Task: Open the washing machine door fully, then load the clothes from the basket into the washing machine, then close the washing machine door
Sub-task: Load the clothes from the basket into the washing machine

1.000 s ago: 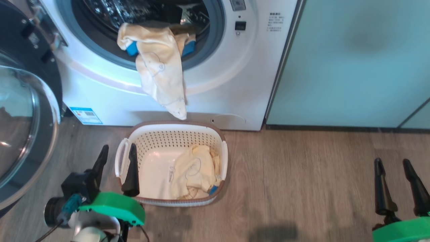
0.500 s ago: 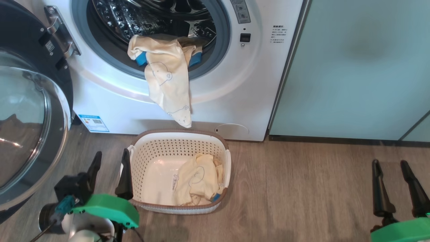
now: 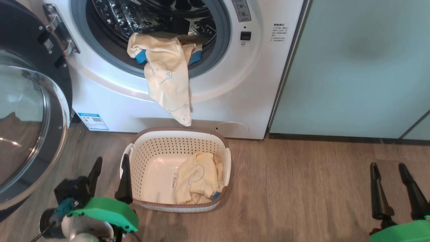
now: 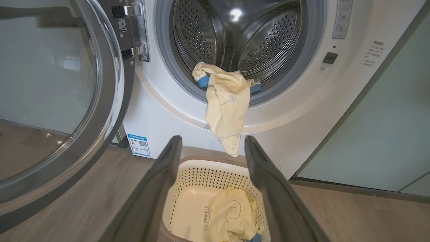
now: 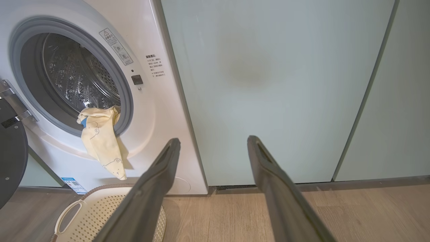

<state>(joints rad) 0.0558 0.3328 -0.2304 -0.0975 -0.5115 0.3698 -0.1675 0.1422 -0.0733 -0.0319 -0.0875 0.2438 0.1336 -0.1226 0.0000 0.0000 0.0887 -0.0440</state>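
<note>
Left gripper (image 3: 112, 158): two long, tapering black fingers (image 3: 125, 181) on a bright green housing (image 3: 104, 210). Black block (image 3: 72, 186) behind it. A teal plug (image 3: 64, 205) feeds a dark cable (image 3: 45, 232). White rounded forearm (image 3: 84, 232) below.
Right gripper (image 3: 387, 165): same black fingers, bulbous at the base, on its own green housing (image 3: 399, 232).
Close up, the fingers read matte dark grey.

labels and codes, none legible word for word
the machine (image 3: 235, 101) carries a blue label (image 3: 93, 121) low on its front left, with a qr code and print too small to read; a block of small dark print (image 3: 279, 32) right of the opening, its characters not legible; and a slanted pale sticker (image 5: 116, 46) at the opening's edge, headed by a warning triangle. the door (image 4: 116, 101) has a small white qr sticker (image 4: 122, 25) beside its hinge (image 4: 139, 50). a small printed mark lies on the bottom of the basket (image 4: 215, 174).
</note>
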